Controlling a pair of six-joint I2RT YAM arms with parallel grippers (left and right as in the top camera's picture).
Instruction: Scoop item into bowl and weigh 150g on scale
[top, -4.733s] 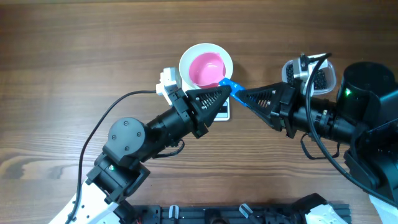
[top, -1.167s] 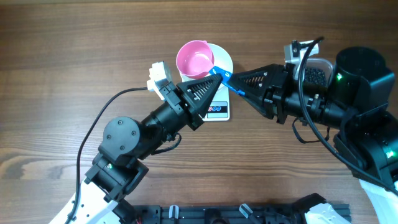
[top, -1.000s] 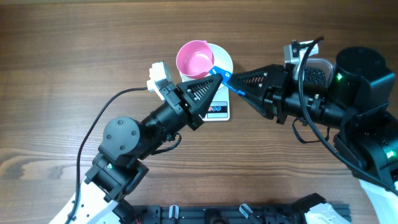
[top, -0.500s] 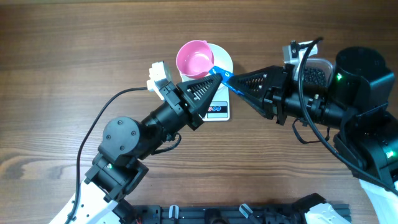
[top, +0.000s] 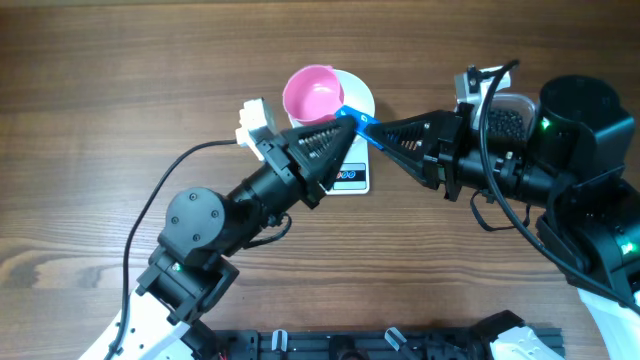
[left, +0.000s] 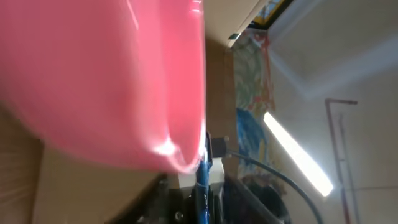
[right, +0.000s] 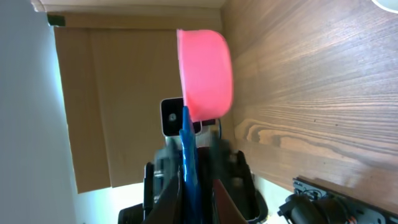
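Between the fingers of my right tool (top: 372, 128) sits the blue handle of one pink scoop (top: 310, 93), and that tool is clenched on it. From this tool, the scoop's long axis runs straight out ahead: handle nearest me, cup at the far end. From overhead the cup's mouth faces up and looks empty. In the right wrist view the cup shows edge-on.

Directly opposite, tip to tip with the right tool, is my left tool (top: 345, 125), just beside the same handle where it joins the cup. Its fingers are opening, not gripping. Its wrist view is filled by the blurred pink cup, with a strip of blue below.

Just beyond both tips lies one white bowl (top: 360, 93), round, its left part covered by the scoop's cup. Under the tips, on the near side of the bowl, is one white scale (top: 352, 180). Its long axis runs from the bowl back toward my arm bases, display and buttons at the near end. The bowl rests on it.

Behind the right tool, beside its wrist, stands one clear tub (top: 522, 103) holding the black pellets (top: 505, 122), too many to count. Everything but the held scoop rests on the wooden worktop (top: 120, 80).
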